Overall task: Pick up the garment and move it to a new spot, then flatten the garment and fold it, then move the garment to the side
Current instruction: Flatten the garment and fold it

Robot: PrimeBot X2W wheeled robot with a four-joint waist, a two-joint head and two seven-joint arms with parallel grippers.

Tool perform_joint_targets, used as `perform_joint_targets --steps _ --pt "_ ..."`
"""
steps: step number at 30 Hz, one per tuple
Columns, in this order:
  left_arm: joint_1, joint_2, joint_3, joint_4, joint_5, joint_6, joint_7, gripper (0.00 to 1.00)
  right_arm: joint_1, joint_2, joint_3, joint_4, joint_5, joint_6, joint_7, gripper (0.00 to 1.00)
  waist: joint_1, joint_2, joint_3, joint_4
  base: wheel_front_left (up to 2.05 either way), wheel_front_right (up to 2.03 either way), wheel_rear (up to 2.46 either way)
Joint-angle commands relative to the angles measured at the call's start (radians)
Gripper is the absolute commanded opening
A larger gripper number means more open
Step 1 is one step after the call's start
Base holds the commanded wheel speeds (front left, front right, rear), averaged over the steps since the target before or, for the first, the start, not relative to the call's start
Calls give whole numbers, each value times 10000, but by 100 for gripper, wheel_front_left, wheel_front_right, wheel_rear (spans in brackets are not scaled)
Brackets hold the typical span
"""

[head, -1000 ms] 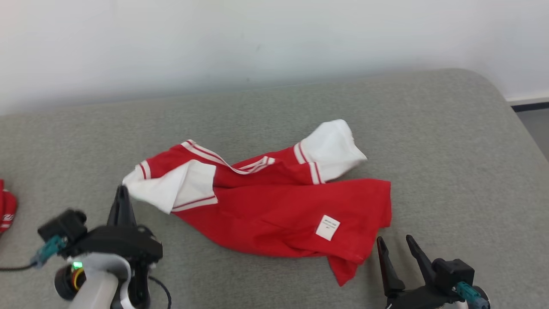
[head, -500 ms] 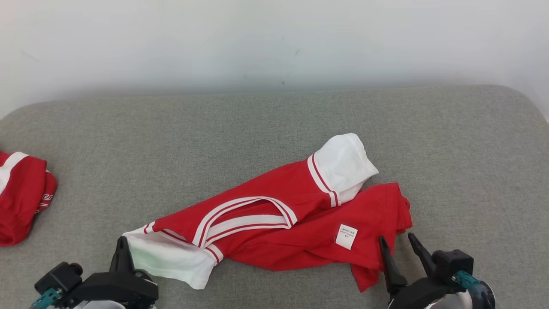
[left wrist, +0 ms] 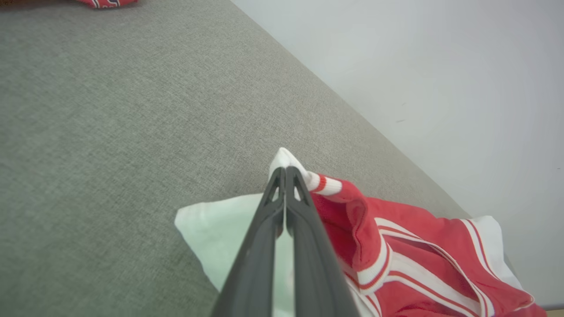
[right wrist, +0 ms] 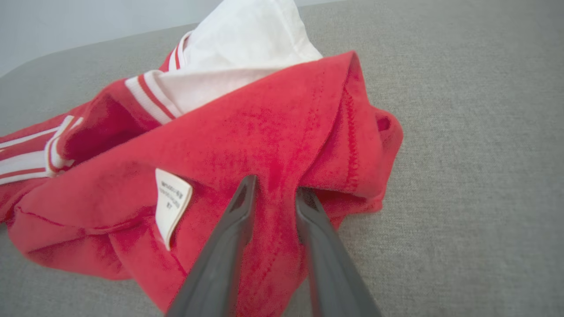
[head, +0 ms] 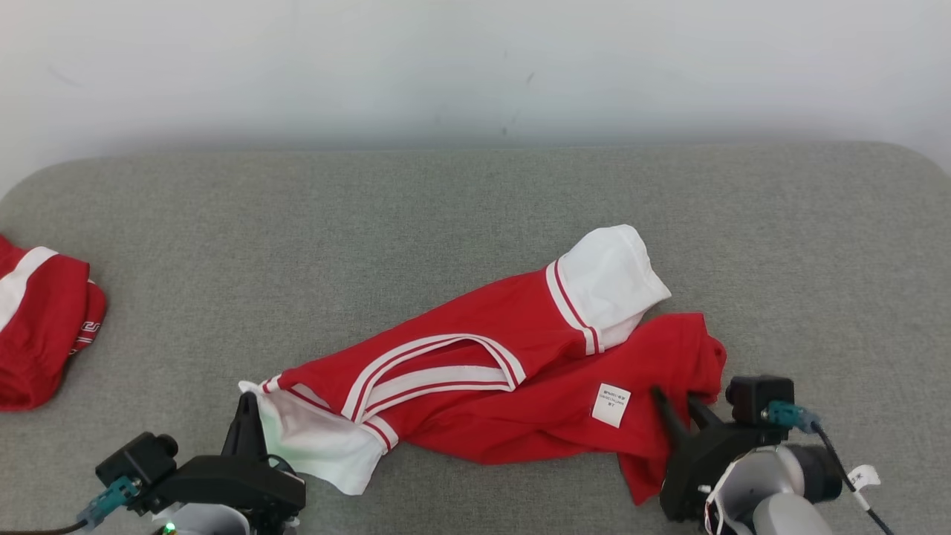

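My left gripper (left wrist: 285,171) pinches the garment (head: 520,349) by its white sleeve while my right gripper (right wrist: 276,185) is closing on a red hem fold. The garment lies crumpled mid-tabletop (head: 446,208), held at 1 end, I judge, for spreading flat.

Red-and-white garment (head: 520,357) crumpled on grey cushion (head: 371,223), another red cloth (head: 37,334) at left edge

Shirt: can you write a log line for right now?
shirt: crumpled, unfolded | left gripper: shut on shirt | right gripper: astride red fold, grip unclear
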Motion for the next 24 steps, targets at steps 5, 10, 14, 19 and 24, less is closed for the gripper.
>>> perform_joint_targets --steps 5,10,14,19,24 --pt "-370 -105 82 -190 72 -85 -117 0 -644 -20 -577 -365 -810 13 -404 0 0 0 178 132 0 0 0" --pt "-536 -294 96 -429 96 -197 -216 0 -1582 -533 -753 -577 -1517 12 -309 0 0 0 254 339 0 0 0" --pt "-672 -461 58 -574 35 -284 -231 0 -2438 -1062 -637 -546 -1863 13 -357 0 0 0 265 643 0 0 0" --pt "-644 -578 -91 -488 29 -300 -123 0 -3077 -1297 -284 329 -1512 13 -217 100 0 0 272 981 0 0 0" --pt "-604 -601 -218 -279 100 -297 -92 100 -3022 -1469 -19 1168 -1037 13 214 100 0 0 261 1173 0 0 0"
